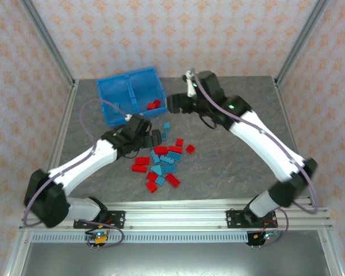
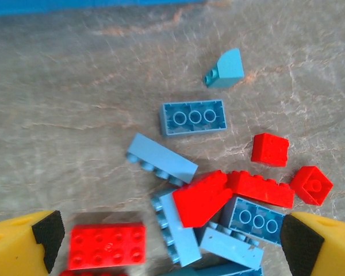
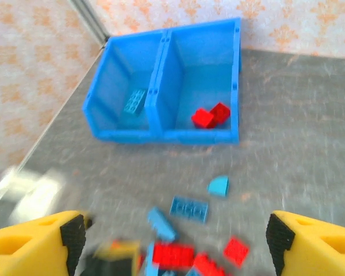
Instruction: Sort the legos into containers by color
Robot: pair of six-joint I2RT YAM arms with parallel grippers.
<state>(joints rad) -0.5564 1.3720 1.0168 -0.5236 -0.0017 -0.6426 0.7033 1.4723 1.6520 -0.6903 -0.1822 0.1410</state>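
Observation:
The blue bin (image 1: 128, 80) stands at the back left of the table. Two red legos (image 3: 210, 116) lie in its right compartment and one blue lego (image 3: 135, 102) in its left. A pile of red and light blue legos (image 1: 161, 164) lies mid-table. My left gripper (image 2: 172, 241) hovers open over the pile's far edge, above a red sloped brick (image 2: 202, 197) and a red flat brick (image 2: 106, 246), holding nothing. My right gripper (image 3: 175, 236) is open and empty; in the top view it (image 1: 171, 104) sits just right of the bin's near right corner.
Loose blue pieces, a curved one (image 3: 218, 186) and a three-hole one (image 3: 190, 209), lie between bin and pile. Metal frame posts (image 1: 52, 43) rise at the table's back corners. The right wrist view is motion-blurred.

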